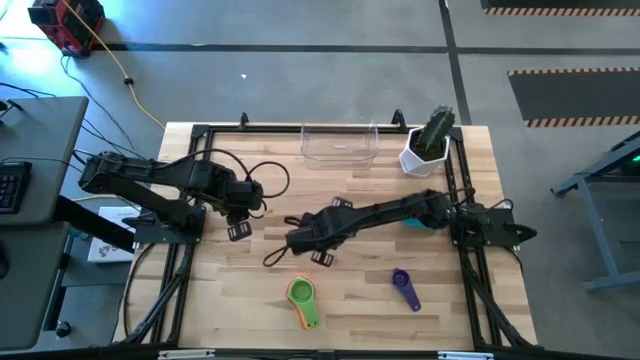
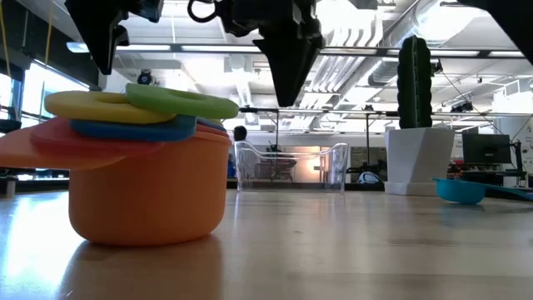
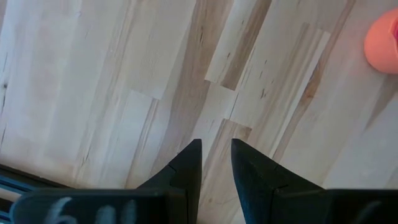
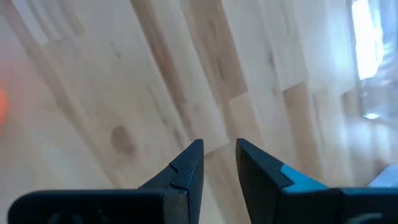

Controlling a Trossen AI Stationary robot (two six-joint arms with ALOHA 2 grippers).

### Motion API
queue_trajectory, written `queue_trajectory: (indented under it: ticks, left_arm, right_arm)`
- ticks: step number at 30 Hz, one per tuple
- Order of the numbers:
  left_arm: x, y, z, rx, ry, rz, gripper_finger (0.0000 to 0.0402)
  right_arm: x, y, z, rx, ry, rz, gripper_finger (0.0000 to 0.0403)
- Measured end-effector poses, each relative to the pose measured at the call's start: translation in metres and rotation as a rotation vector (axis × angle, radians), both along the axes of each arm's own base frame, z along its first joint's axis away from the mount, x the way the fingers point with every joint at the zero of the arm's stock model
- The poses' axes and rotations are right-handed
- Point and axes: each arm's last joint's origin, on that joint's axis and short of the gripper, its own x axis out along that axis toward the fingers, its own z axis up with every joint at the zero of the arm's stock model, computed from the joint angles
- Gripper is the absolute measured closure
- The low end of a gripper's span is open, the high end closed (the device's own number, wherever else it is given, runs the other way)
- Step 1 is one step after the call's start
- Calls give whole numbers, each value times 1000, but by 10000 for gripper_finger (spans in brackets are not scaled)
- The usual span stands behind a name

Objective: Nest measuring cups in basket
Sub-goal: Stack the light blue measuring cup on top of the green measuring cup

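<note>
Near the table's front edge stands a nested stack of measuring cups [image 1: 303,298]: an orange cup [image 2: 146,187] on its base, with green, yellow, blue and red ones inside it. A purple cup [image 1: 403,288] lies to its right. A teal cup [image 1: 420,222] lies under my right arm. The clear basket [image 1: 340,145] stands at the far edge. My right gripper [image 1: 322,258] hangs over the table's middle, pointing down, narrowly open [image 4: 219,155] and holding nothing. My left gripper [image 1: 238,231] waits at the left, narrowly open [image 3: 216,155] over bare wood.
A white pot with a green cactus [image 1: 428,145] stands right of the basket at the far edge. Black cables [image 1: 265,180] loop beside my left arm. Bare wood lies between the stack and the basket.
</note>
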Motion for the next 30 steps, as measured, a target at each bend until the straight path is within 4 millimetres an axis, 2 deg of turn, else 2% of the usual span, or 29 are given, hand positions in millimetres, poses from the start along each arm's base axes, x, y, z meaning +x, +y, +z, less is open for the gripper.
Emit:
queue_trajectory:
  ticks: [6,9,15,18,24,30]
  left_arm:
    - [0,0,0,0,1,3,323]
    - [0,0,0,-1,1,6,323]
    - [0,0,0,-1,0,7,323]
    - [0,0,0,-1,-3,7,323]
    - [0,0,0,-2,-3,14,323]
    - [1,6,0,-12,-6,97,323]
  right_arm:
    - [1,-12,-5,-31,52,85,316]
    - [-9,-19,-13,-45,119,93,316]
    - [-49,-29,-13,-70,200,27,316]
    - [-69,-32,-8,-68,176,-7,316]
    - [-110,-40,-12,-54,106,-96,316]
    - [-151,-49,-17,-62,72,-226,315]
